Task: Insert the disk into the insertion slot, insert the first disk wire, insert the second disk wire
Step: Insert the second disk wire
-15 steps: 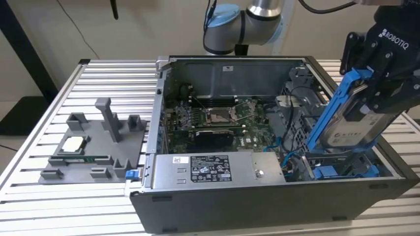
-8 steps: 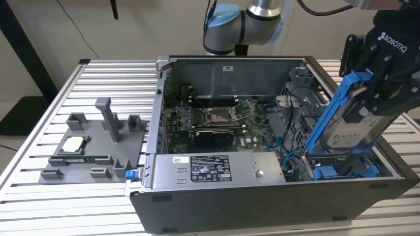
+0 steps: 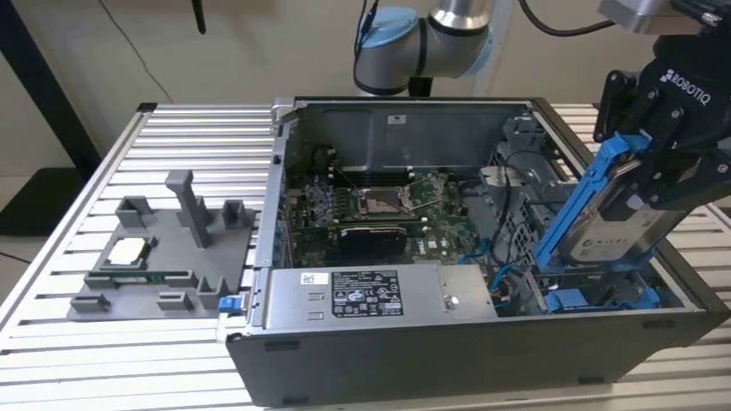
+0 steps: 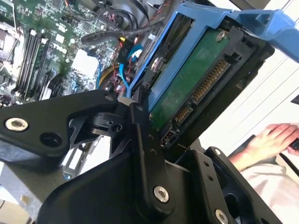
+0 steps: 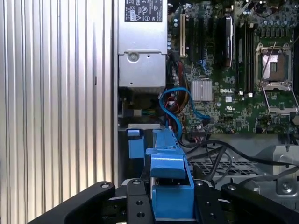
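Observation:
My gripper [image 3: 653, 175] is shut on the disk [image 3: 622, 224], a silver-grey drive with a white label in a bright blue carrier. I hold it steeply tilted over the open computer case, at the exterior view's right. Its lower end hangs just above the blue insertion slot [image 3: 600, 298] in the case's near right corner. The first wrist view looks along the carrier's blue edge [image 5: 170, 184], clamped between my black fingers [image 5: 135, 205]. The second wrist view has the disk's green circuit board [image 4: 187, 88] and connector facing the camera. Loose blue disk wires [image 5: 174, 100] curl beside the slot.
The case [image 3: 457, 360] lies open on a slatted aluminium table [image 3: 171, 137]. A grey labelled power-supply box [image 3: 365, 295] fills its near side, with the motherboard [image 3: 377, 205] behind. A grey fixture tray [image 3: 160, 257] lies at the exterior view's left. A person's hand [image 4: 273, 137] rests outside the case.

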{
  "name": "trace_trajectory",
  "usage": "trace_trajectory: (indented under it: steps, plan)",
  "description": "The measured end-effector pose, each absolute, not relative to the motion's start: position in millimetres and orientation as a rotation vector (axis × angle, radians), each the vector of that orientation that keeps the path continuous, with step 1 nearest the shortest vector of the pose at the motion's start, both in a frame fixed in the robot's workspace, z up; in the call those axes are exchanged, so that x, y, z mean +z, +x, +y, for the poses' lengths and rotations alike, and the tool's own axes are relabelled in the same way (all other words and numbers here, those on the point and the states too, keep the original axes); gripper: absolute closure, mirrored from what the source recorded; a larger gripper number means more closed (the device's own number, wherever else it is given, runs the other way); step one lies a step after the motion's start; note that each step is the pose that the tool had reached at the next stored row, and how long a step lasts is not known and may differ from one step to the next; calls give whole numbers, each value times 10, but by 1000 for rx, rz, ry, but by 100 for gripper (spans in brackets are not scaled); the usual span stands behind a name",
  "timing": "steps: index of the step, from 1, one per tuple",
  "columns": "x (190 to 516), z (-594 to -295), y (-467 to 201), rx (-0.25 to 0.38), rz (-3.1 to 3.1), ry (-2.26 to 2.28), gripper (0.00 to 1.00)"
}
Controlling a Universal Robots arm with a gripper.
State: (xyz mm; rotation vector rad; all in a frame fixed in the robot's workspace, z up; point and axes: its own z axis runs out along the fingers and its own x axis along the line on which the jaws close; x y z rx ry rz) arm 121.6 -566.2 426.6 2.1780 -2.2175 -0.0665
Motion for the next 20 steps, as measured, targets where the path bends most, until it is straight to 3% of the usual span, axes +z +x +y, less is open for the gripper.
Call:
trace_trajectory:
  steps: [20]
  plan:
    - [3977,-5769,1258,-92,-2214,2175,67]
